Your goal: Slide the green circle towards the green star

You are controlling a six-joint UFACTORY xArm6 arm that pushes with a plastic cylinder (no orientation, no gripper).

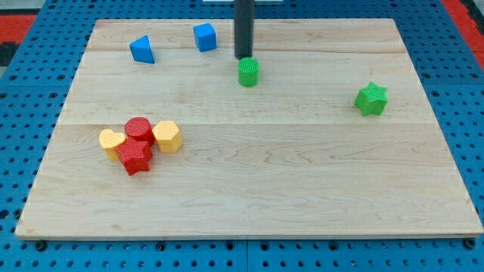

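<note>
The green circle point(248, 72) sits on the wooden board near the view's top, a little right of centre. My tip point(243, 57) stands right behind it, touching or almost touching its upper left edge. The green star point(371, 99) lies far to the view's right, slightly lower than the circle, with open board between them.
A blue cube point(204, 37) and a blue triangle point(141, 50) lie at the view's top left. At the lower left a red circle point(139, 128), a red star point(134, 156), a yellow heart point(112, 141) and a yellow hexagon point(166, 136) cluster together. The board's point(249, 204) edges meet a blue pegboard.
</note>
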